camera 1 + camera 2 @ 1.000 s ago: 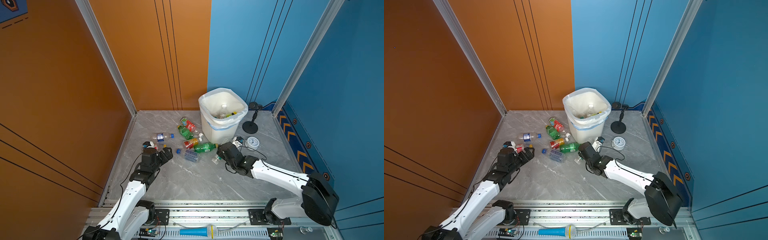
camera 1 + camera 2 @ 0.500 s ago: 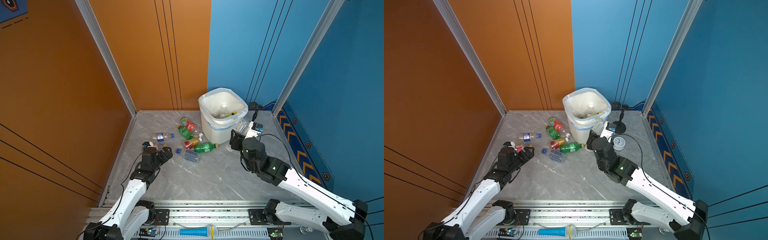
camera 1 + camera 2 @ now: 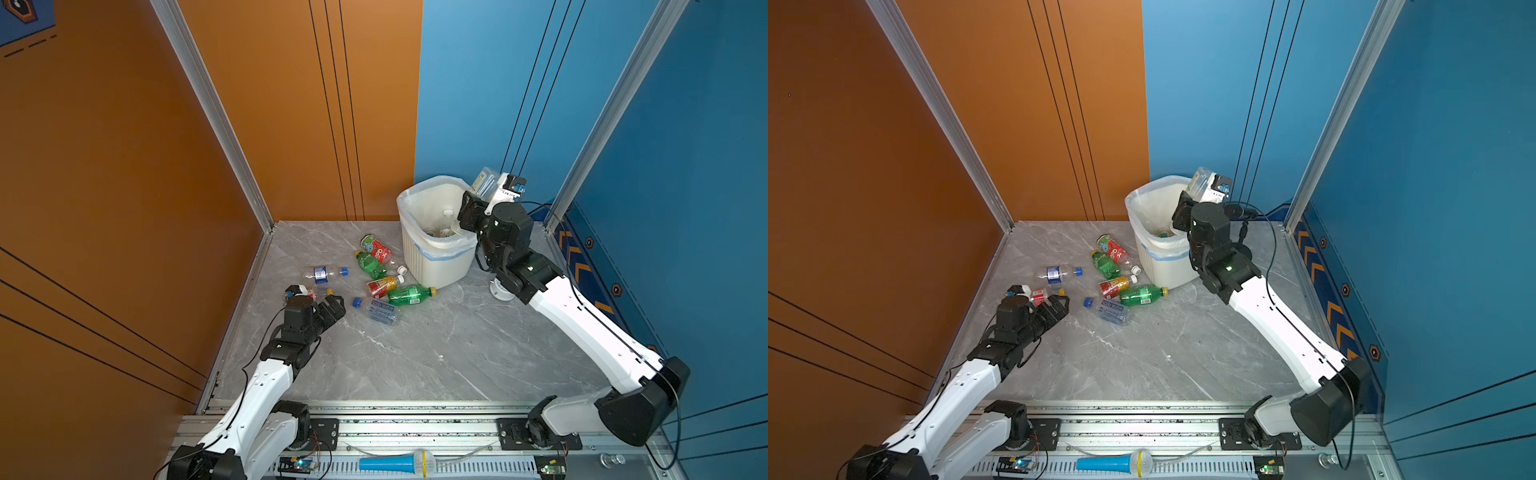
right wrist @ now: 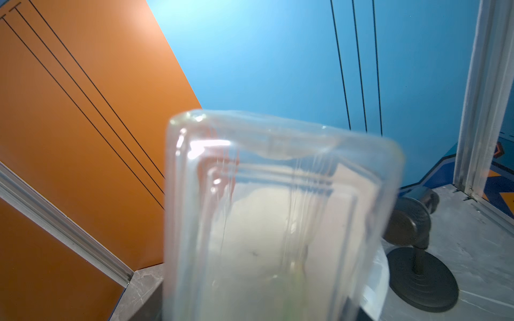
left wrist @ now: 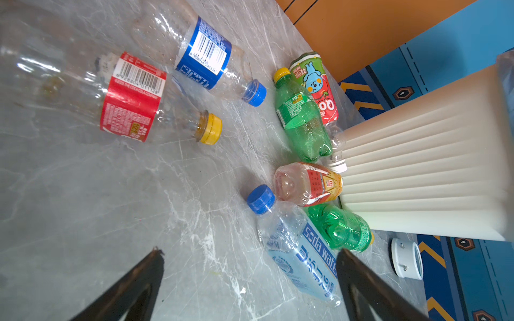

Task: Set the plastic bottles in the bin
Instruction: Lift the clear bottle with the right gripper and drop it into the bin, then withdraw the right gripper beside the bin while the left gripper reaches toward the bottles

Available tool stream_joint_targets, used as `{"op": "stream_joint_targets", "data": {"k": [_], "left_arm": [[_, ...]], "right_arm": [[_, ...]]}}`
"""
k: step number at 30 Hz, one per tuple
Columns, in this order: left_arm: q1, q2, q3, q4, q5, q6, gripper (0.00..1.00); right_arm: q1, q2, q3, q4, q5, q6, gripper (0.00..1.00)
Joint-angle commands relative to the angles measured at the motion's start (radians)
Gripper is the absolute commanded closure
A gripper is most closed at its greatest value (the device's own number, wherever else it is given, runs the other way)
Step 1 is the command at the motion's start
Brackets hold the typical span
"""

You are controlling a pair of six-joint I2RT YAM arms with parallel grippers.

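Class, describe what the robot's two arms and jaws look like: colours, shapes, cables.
The left arm and right arm both have white, boxy shells joined by black rounded joints. A thin black cable loops along each. The jaws are black and tapered. A small green light glows on the right arm.

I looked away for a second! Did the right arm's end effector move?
Yes. The right end effector rose from the floor in front of the bin to above its right rim, holding a clear bottle.
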Motion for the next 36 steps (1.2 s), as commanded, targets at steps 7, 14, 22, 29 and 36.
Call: {"op": "stream_joint_targets", "data": {"k": [7,14,22,29,36], "left_arm": [[0.015,-0.016,-0.004,-0.018,0.011,-0.006,0.02],[0.016,-0.014,-0.005,-0.020,0.018,-0.013,0.02],[0.017,-0.014,0.007,-0.023,0.014,-0.014,0.02],[0.018,-0.006,0.020,-0.026,0.010,-0.018,0.02],[0.021,0.026,0.043,-0.036,0.002,-0.015,0.02]], "right_arm": [[-0.044,0.175,0.136,0.050,-0.045,-0.018,0.40],[-0.057,0.235,0.182,-0.023,-0.070,0.027,0.23],[-0.098,0.067,0.023,-0.020,-0.095,0.091,0.00],[-0.102,-0.294,-0.403,-0.034,-0.076,0.157,0.00],[-0.129,-0.528,-0.675,-0.216,-0.053,0.252,0.00]]}}
